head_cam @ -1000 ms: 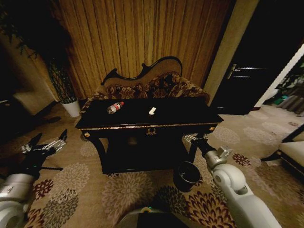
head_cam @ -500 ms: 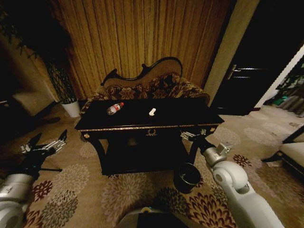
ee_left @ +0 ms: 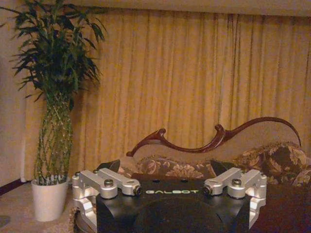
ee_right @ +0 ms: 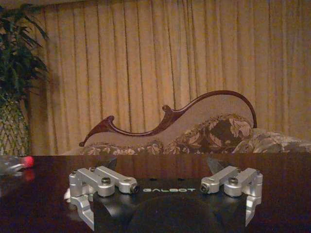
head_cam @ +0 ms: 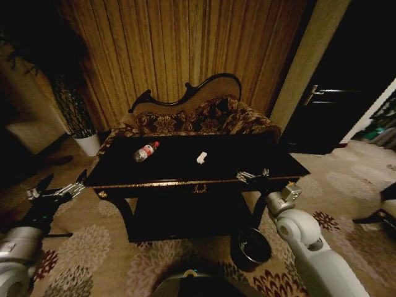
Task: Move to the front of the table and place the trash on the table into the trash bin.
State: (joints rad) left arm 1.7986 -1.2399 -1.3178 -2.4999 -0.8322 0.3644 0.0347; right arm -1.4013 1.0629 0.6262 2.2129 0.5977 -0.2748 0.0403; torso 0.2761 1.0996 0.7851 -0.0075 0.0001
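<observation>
The black glossy table [head_cam: 247,158] with gold trim stands right in front of me. On its top lie a clear plastic bottle [head_cam: 145,151] with a red label, towards the left, and a small white crumpled scrap [head_cam: 202,158] near the middle. The bottle [ee_right: 13,165] also shows at the edge of the right wrist view, lying on the dark tabletop [ee_right: 291,194]. The dark round trash bin [head_cam: 253,246] stands on the carpet by the table's front right leg. My right gripper [head_cam: 253,176] is open, higher than the table's front edge, right of the emblem. My left gripper [head_cam: 60,185] hangs open, left of the table.
A floral sofa [head_cam: 192,117] with a curved dark frame stands behind the table, against gold curtains. A tall plant in a white pot [head_cam: 88,144] is at the back left. A dark door [head_cam: 346,93] is at the right. Patterned carpet [head_cam: 93,247] lies around the table.
The whole view has shifted: the table now looks nearer and larger. My right gripper has hardly moved. The left arm holds its pose.
</observation>
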